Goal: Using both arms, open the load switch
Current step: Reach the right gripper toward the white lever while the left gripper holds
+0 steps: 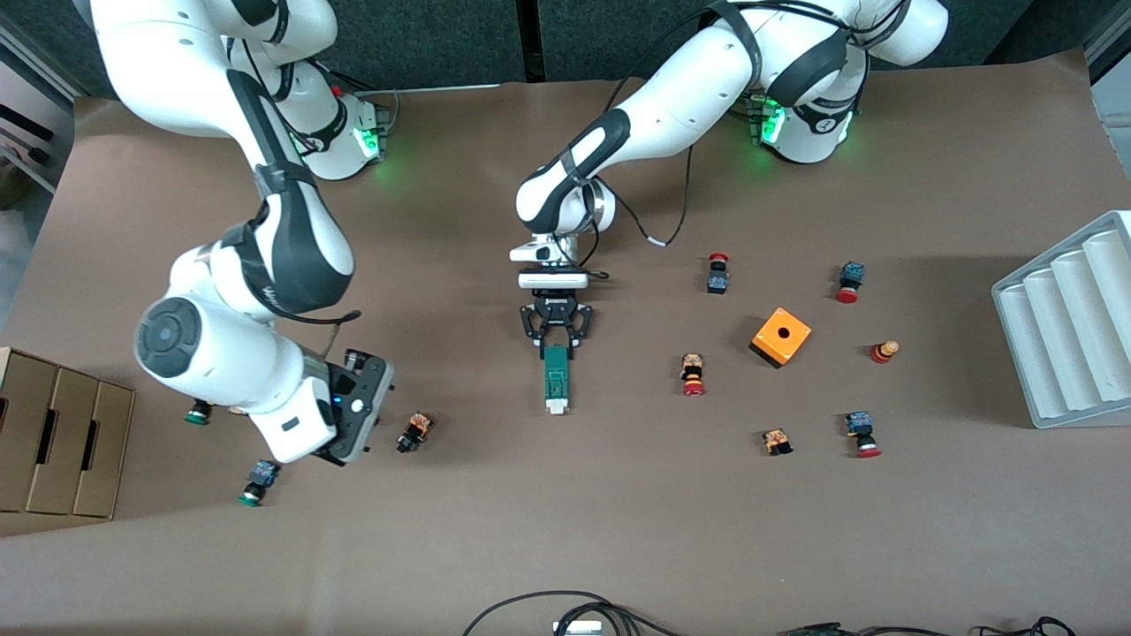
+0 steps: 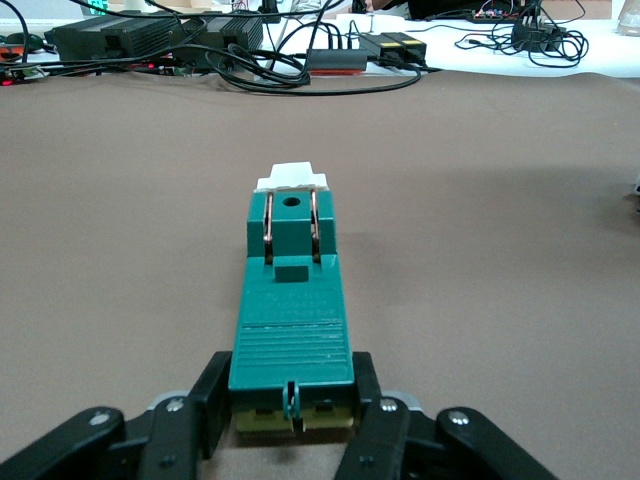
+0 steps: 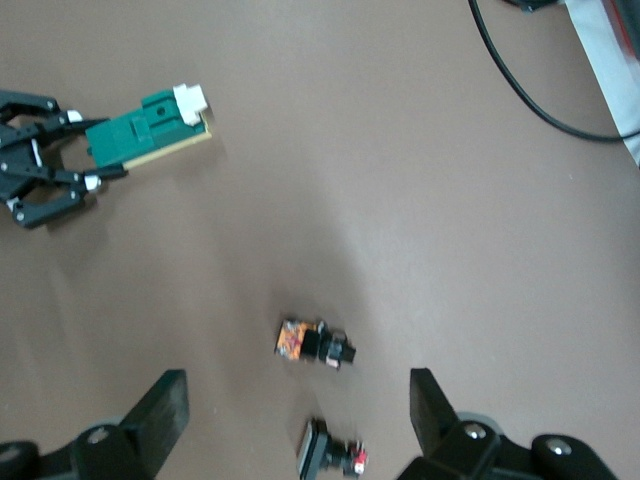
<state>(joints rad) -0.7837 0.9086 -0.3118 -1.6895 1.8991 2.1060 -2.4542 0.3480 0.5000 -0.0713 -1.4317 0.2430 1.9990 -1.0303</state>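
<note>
The load switch (image 1: 556, 375) is a slim dark-green block lying flat mid-table, with its white tab (image 1: 555, 406) at the end nearer the front camera. My left gripper (image 1: 556, 340) is closing on the other end. In the left wrist view its black fingers (image 2: 208, 395) close in on both sides of the load switch (image 2: 292, 300), and the tab (image 2: 292, 177) points away from the left gripper (image 2: 292, 385). My right gripper (image 1: 364, 408) hangs open toward the right arm's end of the table. The right wrist view shows the right gripper (image 3: 298, 405) holding nothing, over two small push-buttons (image 3: 315, 343), with the load switch (image 3: 150, 125) farther off.
An orange cube (image 1: 781, 336) and several red-capped push-buttons (image 1: 694, 375) lie toward the left arm's end, beside a white ribbed rack (image 1: 1069, 327). Green-capped buttons (image 1: 258, 481) and cardboard drawers (image 1: 53, 433) sit at the right arm's end. Cables (image 1: 565, 614) lie at the table's front edge.
</note>
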